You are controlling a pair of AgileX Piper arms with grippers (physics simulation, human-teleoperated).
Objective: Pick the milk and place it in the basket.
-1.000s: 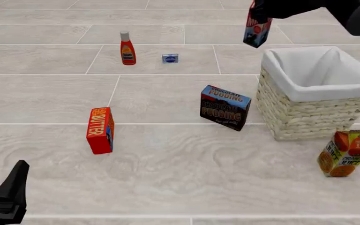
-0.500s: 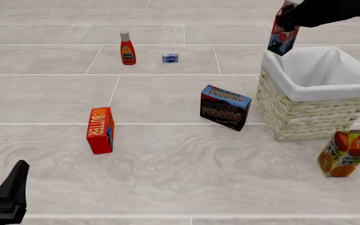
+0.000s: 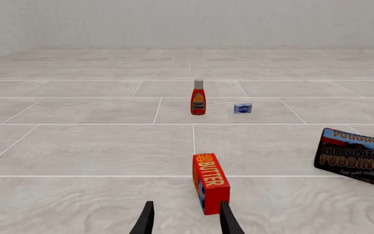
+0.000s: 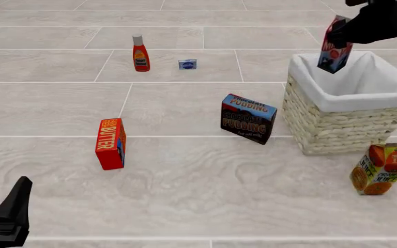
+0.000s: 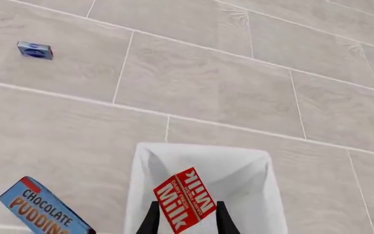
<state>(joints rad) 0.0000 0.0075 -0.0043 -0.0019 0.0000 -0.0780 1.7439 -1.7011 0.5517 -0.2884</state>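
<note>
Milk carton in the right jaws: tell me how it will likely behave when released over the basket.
The milk hangs tilted above the basket, so it will probably land on an edge and topple. Its tall, slim shape suggests it tips easily. The white cloth lining looks soft and should cushion it; the carton looks stiff, showing no visible denting in the right gripper.

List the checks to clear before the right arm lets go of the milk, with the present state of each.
1. Milk held between the right gripper fingers: ok.
2. Milk over the basket opening: ok in the right wrist view.
3. Milk upright: not ok, tilted.
4. Basket interior free of other items: ok, only white lining shows.
5. Milk low enough for a gentle drop: cannot tell.
6. Left gripper away from the basket: ok.
</note>
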